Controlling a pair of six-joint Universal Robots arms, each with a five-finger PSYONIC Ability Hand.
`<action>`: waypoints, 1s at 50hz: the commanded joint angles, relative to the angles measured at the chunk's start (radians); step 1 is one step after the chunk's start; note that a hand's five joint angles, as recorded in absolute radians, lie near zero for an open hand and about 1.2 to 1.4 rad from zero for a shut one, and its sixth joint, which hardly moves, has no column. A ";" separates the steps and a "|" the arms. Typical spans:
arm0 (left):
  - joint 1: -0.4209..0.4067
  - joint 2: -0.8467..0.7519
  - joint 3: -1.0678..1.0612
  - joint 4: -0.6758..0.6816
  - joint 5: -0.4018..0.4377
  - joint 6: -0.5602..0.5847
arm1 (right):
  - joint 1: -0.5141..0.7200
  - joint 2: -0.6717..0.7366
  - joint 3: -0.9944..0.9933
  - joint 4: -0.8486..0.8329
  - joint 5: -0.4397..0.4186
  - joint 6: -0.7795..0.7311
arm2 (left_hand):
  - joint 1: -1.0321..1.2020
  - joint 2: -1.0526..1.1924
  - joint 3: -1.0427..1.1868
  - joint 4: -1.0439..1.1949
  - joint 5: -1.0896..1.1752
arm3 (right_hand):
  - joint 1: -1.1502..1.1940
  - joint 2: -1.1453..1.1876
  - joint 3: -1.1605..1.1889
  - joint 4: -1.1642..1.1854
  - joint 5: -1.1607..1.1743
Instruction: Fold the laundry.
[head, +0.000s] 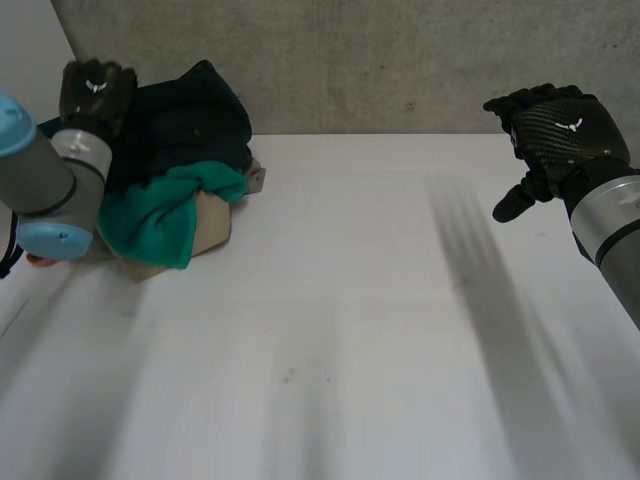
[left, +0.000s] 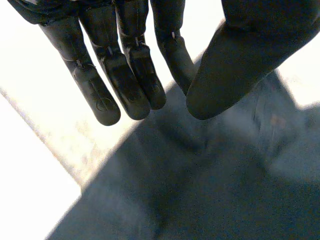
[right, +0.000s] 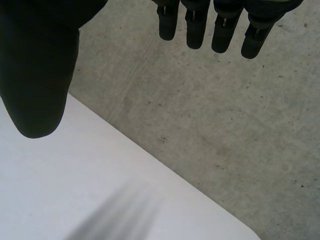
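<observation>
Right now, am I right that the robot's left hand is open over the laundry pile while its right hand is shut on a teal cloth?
Not quite: the right wrist view shows the right hand open, fingers straight, holding nothing. The teal cloth lies in the laundry pile, and the left hand is indeed open over that pile.

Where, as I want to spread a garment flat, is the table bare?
The table is bare from the laundry pile across to the right hand, and along the whole near side. It is crowded at the far left corner, where the left hand is over the pile.
</observation>
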 joint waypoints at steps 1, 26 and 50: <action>-0.097 0.225 -0.086 -0.006 0.059 -0.221 | -0.011 -0.010 -0.017 0.000 0.000 -0.001 | 0.224 0.204 0.208 0.201 0.247 | -0.057 -0.037 -0.035 -0.034 -0.043; 0.041 -0.024 0.076 -0.072 0.034 -0.060 | -0.013 -0.010 -0.029 -0.002 -0.003 0.001 | -0.923 -0.944 -0.939 -0.947 -0.901 | -0.057 -0.037 -0.035 -0.034 -0.043; -0.184 0.092 0.195 -0.282 0.036 -0.291 | -0.016 -0.008 -0.032 -0.002 0.000 -0.030 | 0.224 0.204 0.208 0.201 0.247 | -0.057 -0.037 -0.035 -0.034 -0.043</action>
